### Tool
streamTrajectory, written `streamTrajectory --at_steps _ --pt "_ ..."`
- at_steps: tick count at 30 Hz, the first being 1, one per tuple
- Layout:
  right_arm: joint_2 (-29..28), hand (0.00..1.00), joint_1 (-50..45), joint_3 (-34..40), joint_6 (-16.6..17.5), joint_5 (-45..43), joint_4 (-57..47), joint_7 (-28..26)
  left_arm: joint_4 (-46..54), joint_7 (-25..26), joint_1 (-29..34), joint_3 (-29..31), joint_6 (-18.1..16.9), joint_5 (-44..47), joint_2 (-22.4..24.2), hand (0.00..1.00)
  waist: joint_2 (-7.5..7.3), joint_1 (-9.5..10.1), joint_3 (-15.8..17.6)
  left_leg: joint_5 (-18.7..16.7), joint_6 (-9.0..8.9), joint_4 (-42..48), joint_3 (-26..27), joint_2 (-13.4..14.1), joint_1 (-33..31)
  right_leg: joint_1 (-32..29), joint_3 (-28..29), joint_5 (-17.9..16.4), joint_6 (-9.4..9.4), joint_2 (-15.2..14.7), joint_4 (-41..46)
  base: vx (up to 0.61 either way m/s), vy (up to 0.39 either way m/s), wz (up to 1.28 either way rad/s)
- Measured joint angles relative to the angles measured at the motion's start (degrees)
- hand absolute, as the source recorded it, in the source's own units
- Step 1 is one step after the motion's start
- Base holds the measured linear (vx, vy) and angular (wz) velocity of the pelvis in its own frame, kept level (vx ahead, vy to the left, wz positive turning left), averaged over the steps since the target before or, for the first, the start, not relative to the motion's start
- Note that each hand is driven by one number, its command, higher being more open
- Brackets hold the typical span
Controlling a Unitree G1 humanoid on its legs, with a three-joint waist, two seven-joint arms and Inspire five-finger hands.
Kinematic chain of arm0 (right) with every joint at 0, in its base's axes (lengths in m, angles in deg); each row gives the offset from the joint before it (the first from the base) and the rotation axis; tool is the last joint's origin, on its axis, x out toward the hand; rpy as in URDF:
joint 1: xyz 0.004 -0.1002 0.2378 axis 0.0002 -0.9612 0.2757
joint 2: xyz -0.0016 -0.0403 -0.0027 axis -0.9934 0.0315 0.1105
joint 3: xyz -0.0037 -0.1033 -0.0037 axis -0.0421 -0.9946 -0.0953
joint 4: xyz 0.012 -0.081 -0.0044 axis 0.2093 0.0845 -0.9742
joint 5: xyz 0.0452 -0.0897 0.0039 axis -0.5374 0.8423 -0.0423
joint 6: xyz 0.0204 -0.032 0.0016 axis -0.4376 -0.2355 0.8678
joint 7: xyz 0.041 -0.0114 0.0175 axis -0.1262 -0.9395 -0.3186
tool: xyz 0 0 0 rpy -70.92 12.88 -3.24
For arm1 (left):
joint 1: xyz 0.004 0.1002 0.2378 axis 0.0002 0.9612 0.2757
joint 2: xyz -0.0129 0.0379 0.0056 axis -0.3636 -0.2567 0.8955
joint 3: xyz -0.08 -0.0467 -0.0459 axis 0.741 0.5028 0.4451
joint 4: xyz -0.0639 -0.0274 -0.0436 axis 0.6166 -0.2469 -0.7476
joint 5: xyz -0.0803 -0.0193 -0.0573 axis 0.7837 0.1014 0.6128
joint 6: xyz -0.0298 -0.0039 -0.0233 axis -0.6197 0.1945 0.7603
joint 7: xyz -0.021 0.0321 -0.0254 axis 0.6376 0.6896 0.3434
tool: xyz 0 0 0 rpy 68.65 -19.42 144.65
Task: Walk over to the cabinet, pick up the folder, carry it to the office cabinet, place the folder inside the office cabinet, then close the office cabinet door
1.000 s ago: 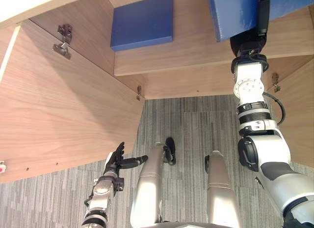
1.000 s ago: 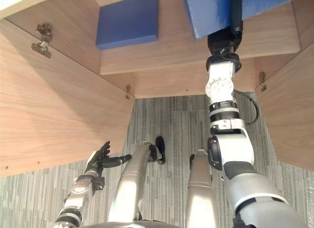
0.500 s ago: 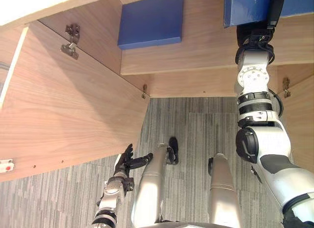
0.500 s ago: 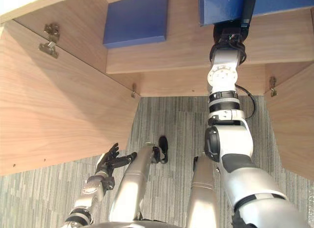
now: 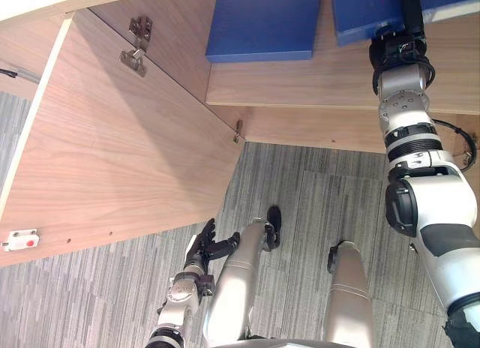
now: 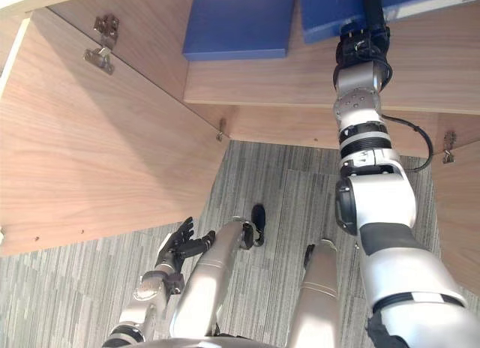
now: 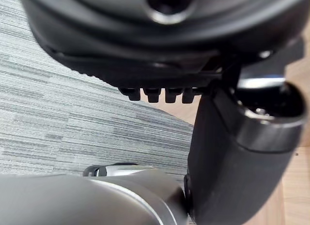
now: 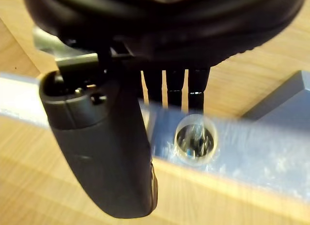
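Grey carpet (image 5: 300,190), open wooden office cabinet (image 5: 315,128), door (image 5: 127,153) swung wide at frame left. Folder (image 5: 367,14) at top right on shelf (image 5: 322,78), spine crosswise to right robot hand (image 5: 409,10) pinching it; second folder (image 5: 262,22) alongside. Left robot hand (image 5: 204,247) low, relaxed, well apart.

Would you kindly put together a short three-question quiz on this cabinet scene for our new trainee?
1. True or false: the cabinet door on the robot's left stands shut.
2. Multiple choice: what does the right hand grip? A) a door hinge B) a blue folder C) nothing
3. Counting the other folder, which lies free, how many folders are in the cabinet?

Key: 1 false, the door is swung wide open; 2 B, thumb on one side and fingers on the other; 3 two.
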Motion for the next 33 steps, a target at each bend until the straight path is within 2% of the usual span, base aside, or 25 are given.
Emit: streamTrajectory --at_steps 11,14,16,18,20,21,23,27,33 --pt "1.1 1.0 1.9 -2.1 -0.2 0.0 1.5 0.6 0.7 0.5 0.8 -0.2 0.0 0.0 0.0 1.0 0.62 -0.24 -0.1 0.0 0.04 -0.1 0.3 0.0 0.0 -0.3 0.1 -0.2 -0.07 -0.1 0.2 0.0 0.0 0.0" --pt "1.2 1.0 1.9 -2.2 -0.5 3.1 2.3 0.6 0.6 0.6 0.8 -0.1 0.0 -0.1 0.0 1.0 0.69 -0.41 -0.1 0.0 0.04 -0.1 0.4 0.1 0.0 -0.3 0.3 -0.2 -0.06 -0.1 0.2 0.0 0.0 0.0" --pt "1.9 1.0 1.9 -3.4 -2.7 8.5 3.5 0.0 0.6 0.6 0.8 0.0 0.0 -0.7 0.0 1.0 0.69 -0.62 -0.1 0.0 0.05 -0.2 0.6 0.1 0.1 -0.3 0.5 -0.2 -0.03 0.0 0.1 0.0 0.005 -0.02" --pt "3.6 1.0 1.6 -7.8 -5.2 13.9 5.0 -1.6 0.5 0.6 0.9 0.1 -0.1 -1.2 0.0 1.0 0.69 -0.83 -0.1 0.0 0.07 -0.4 0.8 0.2 0.3 -0.3 0.8 -0.1 0.08 0.0 -0.1 0.0 0.01 -0.06" --pt "5.5 1.0 0.2 -12.5 -8.2 23.2 6.0 -3.9 0.2 0.6 0.9 0.4 -0.2 -1.2 0.0 1.0 0.68 -1.09 -0.1 -0.1 0.09 -0.5 1.0 0.3 0.5 0.0 0.8 0.0 0.27 0.1 -0.5 0.01 0.01 -0.05" --pt "6.4 1.0 -1.0 -15.2 -10.3 30.9 6.5 -4.8 -0.4 0.6 0.9 0.4 -0.7 -1.2 -0.1 1.0 0.68 -1.31 -0.1 -0.1 0.14 -0.7 1.1 0.4 0.7 0.1 0.9 0.1 0.38 0.1 -0.9 0.02 0.014 -0.06" --pt "8.3 1.0 -2.1 -18.0 -11.1 42.0 6.6 -7.7 -0.6 0.5 0.9 0.4 -1.0 -2.0 -0.4 1.0 0.67 -1.53 -0.1 -0.1 0.16 -1.1 1.6 0.5 1.0 0.2 1.3 0.4 0.6 0.1 -1.3 0.03 0.017 -0.1" --pt "10.6 1.0 -5.1 -21.6 -11.4 52.0 6.2 -13.5 -1.7 -0.8 0.9 0.4 -1.3 -3.5 -1.2 1.0 0.42 -1.67 -0.6 -0.1 0.19 -2.3 1.9 0.8 2.9 2.2 1.3 0.9 0.71 0.3 -3.4 0.03 0.015 -0.06" --pt "12.1 1.0 -9.5 -25.2 -10.0 53.2 4.1 -21.6 -2.9 -3.2 1.1 0.4 -1.3 -5.3 -3.8 1.0 -1.39 -1.86 -2.0 -0.2 0.35 -3.8 2.7 1.0 4.4 3.5 1.7 1.4 0.9 0.3 -5.3 0.03 0.015 -0.06"
